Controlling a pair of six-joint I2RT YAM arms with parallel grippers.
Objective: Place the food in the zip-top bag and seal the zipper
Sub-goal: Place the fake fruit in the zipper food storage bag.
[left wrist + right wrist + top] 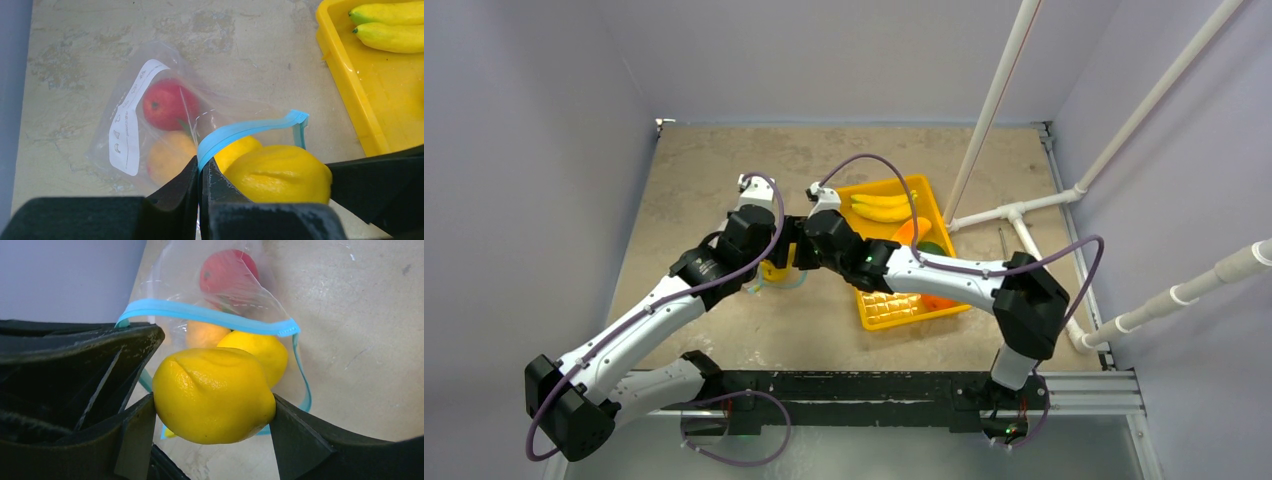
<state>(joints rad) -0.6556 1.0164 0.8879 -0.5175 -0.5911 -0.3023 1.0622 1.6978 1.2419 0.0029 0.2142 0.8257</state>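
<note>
The clear zip-top bag point(131, 131) lies on the table with a red apple point(167, 102), an orange fruit point(169, 156) and a yellow fruit point(241, 149) inside. My left gripper point(201, 172) is shut on the teal zipper point(250, 129) and holds one lip of the mouth up. My right gripper point(212, 410) grips a yellow lemon point(215, 395), held just in front of the open mouth, below the raised zipper point(210, 315). In the top view both grippers meet left of the tray, around the left gripper point(776, 262).
The yellow tray point(889, 310) sits to the right of the bag with bananas point(882, 205), an orange fruit point(912, 230) and a green one point(932, 247). White pipes point(1014, 215) run along the right side. Grey walls enclose the table.
</note>
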